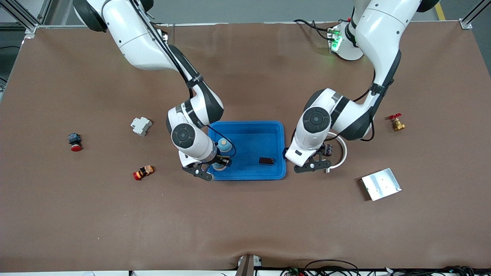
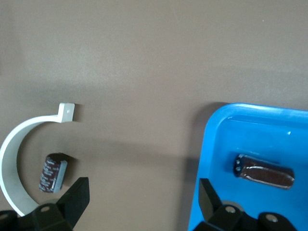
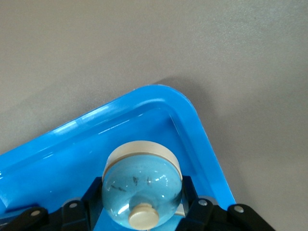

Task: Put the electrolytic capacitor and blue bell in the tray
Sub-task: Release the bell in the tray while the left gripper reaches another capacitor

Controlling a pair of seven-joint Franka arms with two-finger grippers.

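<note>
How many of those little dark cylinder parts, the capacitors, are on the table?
2. One capacitor lies in the blue tray. The other capacitor lies on the table inside the white curved bracket, under the open left gripper. More may be hidden under the arms.

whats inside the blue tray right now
A dark capacitor lies on the tray floor. The right gripper, shut on the blue bell, is over the tray's corner toward the right arm's end. The floor under the bell and gripper is covered.
</note>
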